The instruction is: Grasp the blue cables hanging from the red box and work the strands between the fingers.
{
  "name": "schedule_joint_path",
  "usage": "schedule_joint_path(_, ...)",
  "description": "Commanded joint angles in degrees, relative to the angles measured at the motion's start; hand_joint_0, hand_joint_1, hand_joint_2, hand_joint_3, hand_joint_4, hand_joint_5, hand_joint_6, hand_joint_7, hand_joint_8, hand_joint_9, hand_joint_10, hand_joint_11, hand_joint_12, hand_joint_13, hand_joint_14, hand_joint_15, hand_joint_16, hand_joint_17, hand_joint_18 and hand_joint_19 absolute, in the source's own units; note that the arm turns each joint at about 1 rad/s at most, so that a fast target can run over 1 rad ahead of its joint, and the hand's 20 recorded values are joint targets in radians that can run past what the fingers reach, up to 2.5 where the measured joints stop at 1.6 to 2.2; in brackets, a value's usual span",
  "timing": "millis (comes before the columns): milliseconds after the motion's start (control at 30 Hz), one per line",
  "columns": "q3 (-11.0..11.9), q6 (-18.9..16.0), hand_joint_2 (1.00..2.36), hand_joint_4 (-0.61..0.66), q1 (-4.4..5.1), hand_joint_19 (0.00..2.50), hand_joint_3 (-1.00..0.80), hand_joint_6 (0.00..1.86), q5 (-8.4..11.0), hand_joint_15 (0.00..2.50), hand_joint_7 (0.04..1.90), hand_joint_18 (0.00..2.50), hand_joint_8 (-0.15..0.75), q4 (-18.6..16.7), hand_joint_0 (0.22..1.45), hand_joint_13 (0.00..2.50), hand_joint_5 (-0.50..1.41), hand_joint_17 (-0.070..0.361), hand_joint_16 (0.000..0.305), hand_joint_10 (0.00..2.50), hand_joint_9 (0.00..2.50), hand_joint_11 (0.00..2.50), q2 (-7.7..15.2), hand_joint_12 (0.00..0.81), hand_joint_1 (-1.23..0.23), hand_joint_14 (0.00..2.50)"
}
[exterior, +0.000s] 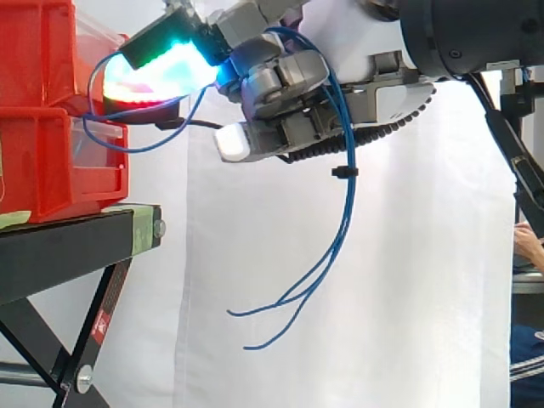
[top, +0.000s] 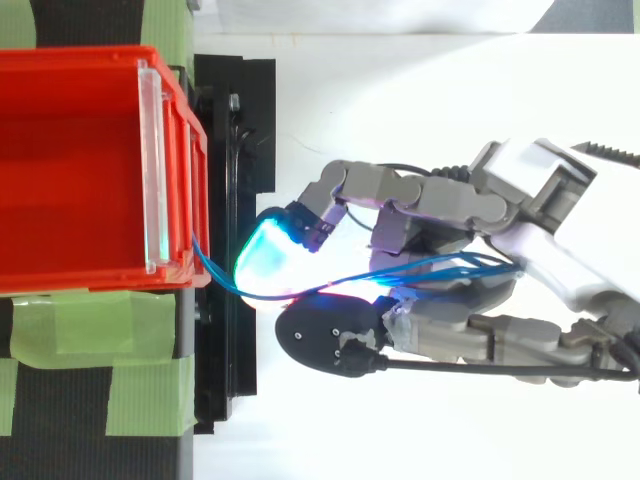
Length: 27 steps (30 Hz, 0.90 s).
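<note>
The hand (exterior: 285,89), its fingers curled just off the front of the red bins (exterior: 47,144), pinches the blue cables (exterior: 346,212), which loop out from the bins, cross the hand and dangle loose beside the black stand (exterior: 68,246), whose red leg label (exterior: 102,324) is too small to read.

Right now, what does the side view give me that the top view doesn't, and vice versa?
Side view: the blue cables draping off the robot hand and dangling, loose ends free in the air; a second red bin stacked beneath. Top view: the red box interior and its clear front plate. Both: strands leaving the box front and running between the curled fingers.
</note>
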State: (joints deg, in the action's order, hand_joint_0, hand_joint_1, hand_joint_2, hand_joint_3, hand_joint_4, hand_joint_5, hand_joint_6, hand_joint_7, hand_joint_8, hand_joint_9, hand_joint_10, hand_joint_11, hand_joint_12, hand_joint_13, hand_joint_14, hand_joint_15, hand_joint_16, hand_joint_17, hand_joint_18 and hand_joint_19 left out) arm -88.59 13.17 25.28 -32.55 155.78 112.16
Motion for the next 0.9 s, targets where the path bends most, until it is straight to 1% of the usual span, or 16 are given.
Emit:
schedule_joint_path(0, 0.0, 0.0, 1.02, 0.43, 0.03, 0.37, 0.16, 0.02, 0.04, 1.56, 1.12, 1.08, 0.459, 0.0, 1.16, 0.95, 0.44, 0.133, 0.059, 2.5, 0.49, 2.5, 0.0, 0.522, -0.65, 2.5)
schedule_joint_path(33, 0.0, -0.1, 1.02, 0.42, 0.03, 0.38, 0.16, 0.02, 0.04, 1.56, 1.13, 1.07, 0.454, 0.0, 1.16, 0.95, 0.45, 0.135, 0.06, 2.5, 0.49, 2.5, 0.0, 0.522, -0.65, 2.5)
schedule_joint_path(100, 0.0, -0.1, 1.02, 0.39, -0.06, 0.69, -0.03, 0.02, 0.04, 1.66, 1.15, 1.3, 0.462, 0.0, 1.03, 0.98, 0.44, 0.139, 0.062, 2.5, 0.48, 2.5, 0.0, 0.548, -0.66, 2.5)
schedule_joint_path(233, 0.0, -0.1, 1.02, 0.37, -0.06, 0.74, -0.35, 0.02, -0.05, 1.64, 1.17, 1.3, 0.476, 0.0, 0.92, 0.95, 0.41, 0.138, 0.061, 2.5, 0.45, 2.5, 0.0, 0.549, -0.64, 2.5)
schedule_joint_path(267, 0.0, -0.1, 1.03, 0.33, -0.06, 0.73, -0.28, 0.02, 0.04, 1.64, 1.21, 1.29, 0.475, 0.0, 0.99, 0.94, 0.39, 0.135, 0.06, 2.5, 0.44, 2.5, 0.0, 0.552, -0.65, 2.5)
schedule_joint_path(300, 0.0, 0.0, 1.02, 0.29, 0.03, 0.47, -0.06, 0.02, 0.04, 1.57, 1.25, 1.13, 0.471, 0.0, 1.11, 0.91, 0.4, 0.132, 0.059, 2.5, 0.43, 2.5, 0.0, 0.537, -0.65, 2.5)
schedule_joint_path(367, 0.0, -0.1, 1.02, 0.24, 0.03, 0.34, 0.07, 0.02, 0.04, 1.57, 1.27, 1.01, 0.444, 0.0, 1.18, 0.89, 0.43, 0.131, 0.058, 2.5, 0.44, 2.5, 0.0, 0.509, -0.65, 2.5)
schedule_joint_path(433, 0.0, -0.2, 1.02, 0.23, 0.03, 0.51, 0.03, 0.02, 0.04, 1.6, 1.27, 1.14, 0.446, 0.0, 1.13, 0.92, 0.43, 0.132, 0.059, 2.5, 0.45, 2.5, 0.0, 0.526, -0.65, 2.5)
schedule_joint_path(467, 0.0, -0.4, 1.02, 0.27, 0.03, 0.66, -0.13, 0.02, 0.04, 1.63, 1.2, 1.31, 0.468, 0.0, 0.99, 0.93, 0.41, 0.146, 0.065, 2.5, 0.42, 2.5, 0.0, 0.549, -0.67, 2.5)
schedule_joint_path(500, 0.0, -0.4, 1.02, 0.29, 0.03, 0.55, -0.36, 0.02, 0.04, 1.6, 1.15, 1.26, 0.478, 0.0, 0.86, 0.91, 0.38, 0.15, 0.067, 2.5, 0.41, 2.5, 0.0, 0.554, -0.62, 2.5)
schedule_joint_path(567, 0.0, -0.4, 1.02, 0.29, 0.03, 0.64, -0.48, 0.02, -0.05, 1.63, 1.13, 1.2, 0.467, 0.0, 0.87, 0.89, 0.36, 0.135, 0.06, 2.5, 0.4, 2.5, 0.0, 0.547, -0.6, 2.5)
schedule_joint_path(667, 0.0, -0.4, 1.02, 0.29, 0.03, 0.37, 0.07, 0.02, -0.05, 1.56, 1.14, 1.04, 0.453, 0.0, 1.14, 0.89, 0.41, 0.127, 0.057, 2.5, 0.44, 2.5, 0.0, 0.525, -0.65, 2.5)
schedule_joint_path(700, 0.0, -0.4, 1.02, 0.27, 0.03, 0.36, 0.15, 0.02, 0.04, 1.55, 1.16, 1.04, 0.45, 0.0, 1.15, 0.89, 0.43, 0.128, 0.057, 2.5, 0.45, 2.5, 0.0, 0.517, -0.65, 2.5)
schedule_joint_path(767, 0.0, -0.4, 1.01, 0.28, 0.03, 0.48, 0.19, 0.02, 0.04, 1.63, 1.17, 1.18, 0.457, 0.0, 1.1, 0.93, 0.44, 0.138, 0.061, 2.5, 0.45, 2.5, 0.0, 0.541, -0.66, 2.5)
schedule_joint_path(833, 0.0, -0.4, 1.01, 0.3, 0.03, 0.55, 0.06, 0.02, 0.04, 1.65, 1.16, 1.28, 0.465, 0.0, 1.03, 0.94, 0.44, 0.146, 0.065, 2.5, 0.44, 2.5, 0.0, 0.548, -0.67, 2.5)
schedule_joint_path(867, 0.0, -0.4, 1.02, 0.31, -0.06, 0.64, -0.12, 0.02, -0.05, 1.67, 1.14, 1.31, 0.469, 0.0, 0.97, 0.94, 0.43, 0.145, 0.064, 2.5, 0.43, 2.5, 0.0, 0.554, -0.67, 2.5)
